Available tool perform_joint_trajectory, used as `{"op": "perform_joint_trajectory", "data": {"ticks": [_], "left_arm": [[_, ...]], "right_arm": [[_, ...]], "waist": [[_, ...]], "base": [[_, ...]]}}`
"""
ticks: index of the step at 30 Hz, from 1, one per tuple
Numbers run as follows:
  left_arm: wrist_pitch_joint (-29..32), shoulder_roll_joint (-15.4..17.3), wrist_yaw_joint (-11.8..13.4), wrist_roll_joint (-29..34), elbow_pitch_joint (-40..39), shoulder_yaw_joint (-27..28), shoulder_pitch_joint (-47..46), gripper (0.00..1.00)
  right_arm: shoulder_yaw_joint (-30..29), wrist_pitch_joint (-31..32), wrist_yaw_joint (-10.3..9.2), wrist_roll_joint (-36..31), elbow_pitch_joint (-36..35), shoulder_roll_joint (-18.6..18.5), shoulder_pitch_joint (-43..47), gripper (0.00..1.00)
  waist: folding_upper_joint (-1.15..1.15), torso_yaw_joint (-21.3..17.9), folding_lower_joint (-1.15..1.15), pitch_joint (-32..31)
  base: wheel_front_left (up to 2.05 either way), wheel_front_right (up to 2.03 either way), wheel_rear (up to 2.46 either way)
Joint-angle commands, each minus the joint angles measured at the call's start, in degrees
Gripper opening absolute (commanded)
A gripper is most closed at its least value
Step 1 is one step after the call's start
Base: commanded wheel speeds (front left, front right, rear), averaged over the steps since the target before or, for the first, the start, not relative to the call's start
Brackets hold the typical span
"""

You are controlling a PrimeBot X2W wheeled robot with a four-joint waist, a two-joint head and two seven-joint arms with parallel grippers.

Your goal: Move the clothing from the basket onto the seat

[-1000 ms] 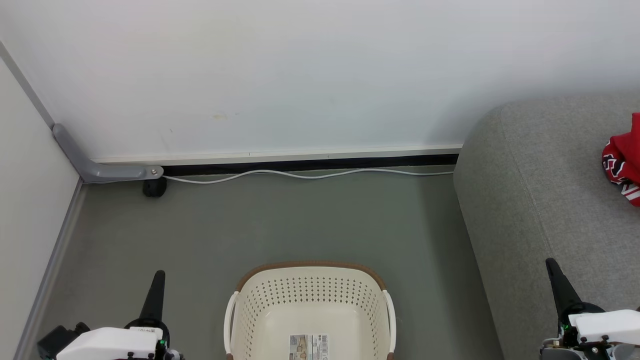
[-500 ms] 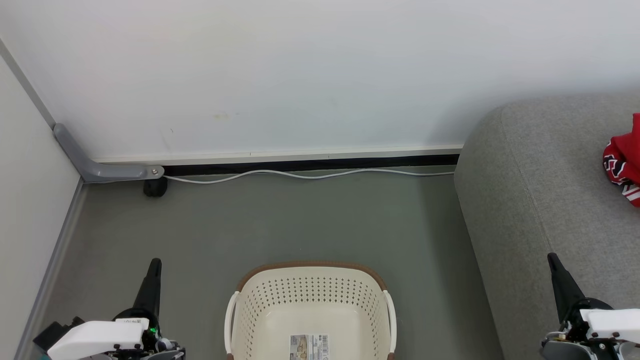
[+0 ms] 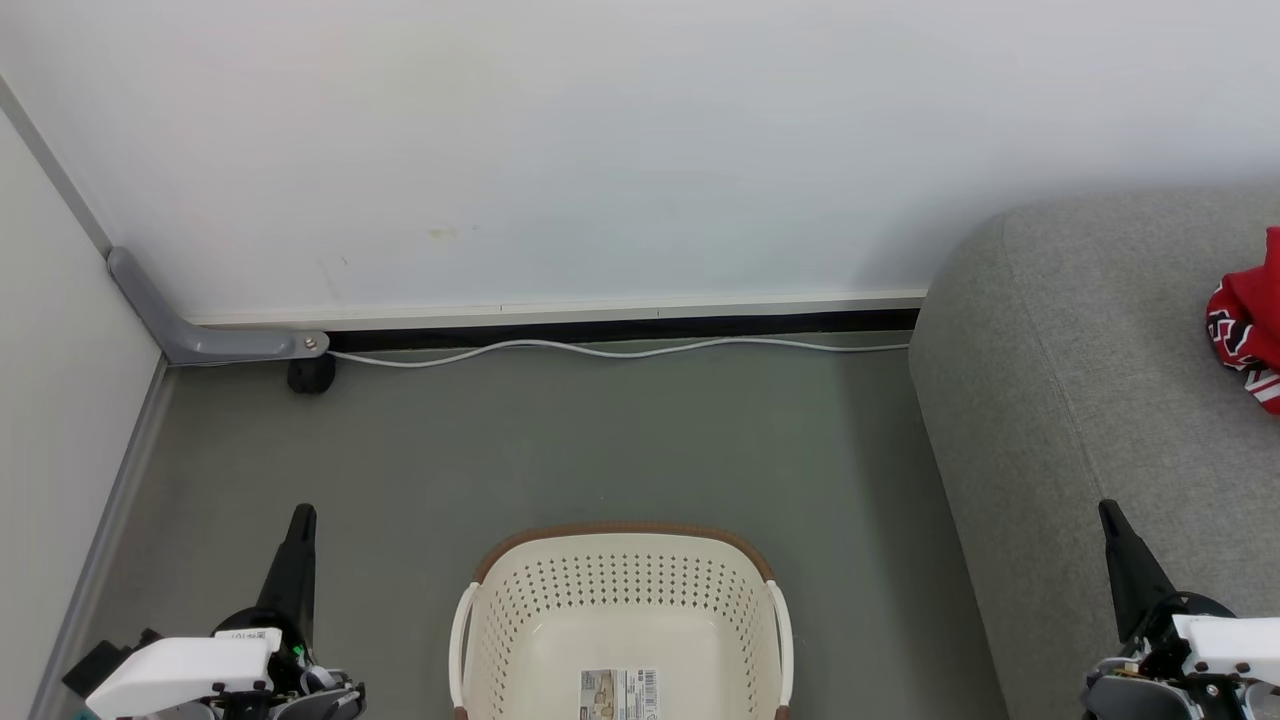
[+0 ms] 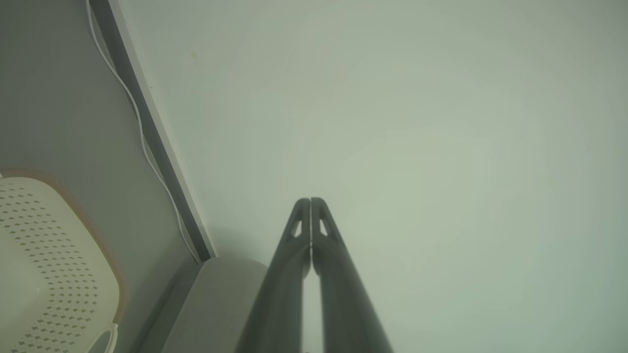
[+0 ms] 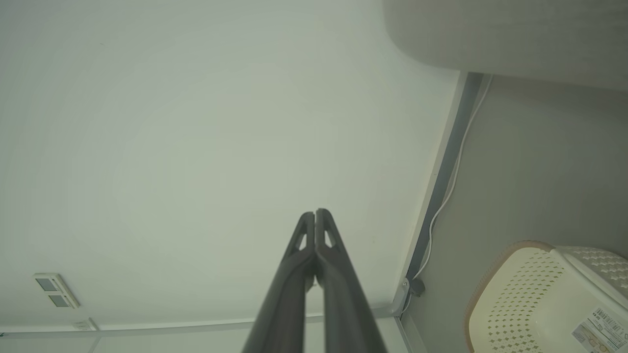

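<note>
A pale wall [image 3: 600,150] rose behind everything, and a grey-green floor [image 3: 600,440] spread out below it. The seat [image 3: 1080,400], a broad grey sofa with rounded edges, took up the right side of the head view. The basket [image 3: 620,532] stood on the floor near the bottom centre, between the two arms and well apart from the wall. As much of its inside as could be seen held no cloth. The clothing [image 3: 1245,330], a rumpled red jersey with white trim, lay on the seat at the right edge of the view, partly cut off. From that, the task looked not yet begun. The jersey looked light, soft and limp, perhaps a little slick, so it would likely sag and trail from any grip. It would be best pinched at a raised fold or bunched ridge, not at a flat layer, and lifted high enough for the hanging part to clear. The left gripper [image 3: 299,525] hung above the floor just left of the basket. The right gripper [image 3: 1110,520] hung over the seat's front edge. In each wrist view the two fingers met at the tips, so both claws were closed and held nothing. A thin white cable [image 3: 600,350] ran along the foot of the wall. A small paper label [image 3: 618,693] lay on the basket's bottom.
</note>
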Motion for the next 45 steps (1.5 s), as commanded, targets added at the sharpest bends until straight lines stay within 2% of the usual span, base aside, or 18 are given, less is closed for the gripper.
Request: {"op": "perform_joint_trajectory", "data": {"ticks": [1, 45], "left_arm": [[0.4, 1.0, -0.5, -0.2, -1.6, 1.9, -3.3, 0.00], [0.4, 1.0, -0.5, -0.2, -1.6, 1.9, -3.3, 0.00]], "right_arm": [[0.9, 0.4, 0.25, 0.5, -1.8, -0.6, -2.5, 0.00], [0.8, 0.5, 0.25, 0.4, -1.8, -0.5, -2.6, 0.00]], "waist": [[0.00, 0.0, 0.00, 0.0], [0.00, 0.0, 0.00, 0.0]], "base": [[0.00, 0.00, 0.00], [0.00, 0.00, 0.00]]}}
